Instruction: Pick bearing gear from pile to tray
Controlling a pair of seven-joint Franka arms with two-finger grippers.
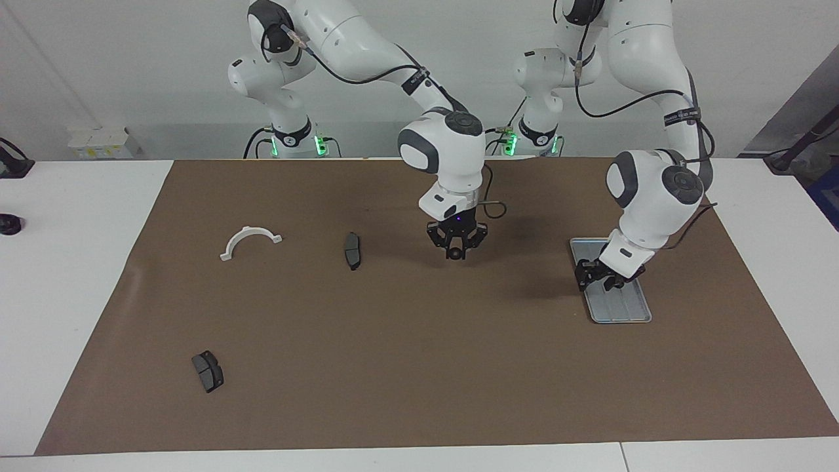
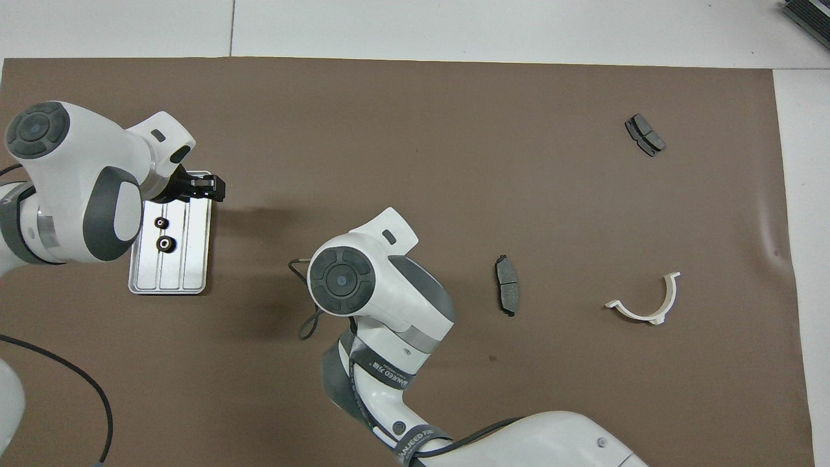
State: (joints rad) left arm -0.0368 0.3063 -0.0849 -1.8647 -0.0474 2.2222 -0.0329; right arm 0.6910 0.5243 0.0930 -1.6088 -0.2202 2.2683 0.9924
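My left gripper is hovering low over the metal tray near the mat's left-arm edge; its jaws are part open. Two black gears are lying in the tray. My right gripper is hanging over the mat's middle, pinching a small black gear. Toward the right-arm edge, two brake pads and a white half-ring bracket are lying scattered.

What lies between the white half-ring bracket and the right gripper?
One dark grey brake pad on the brown mat, as the facing view shows.
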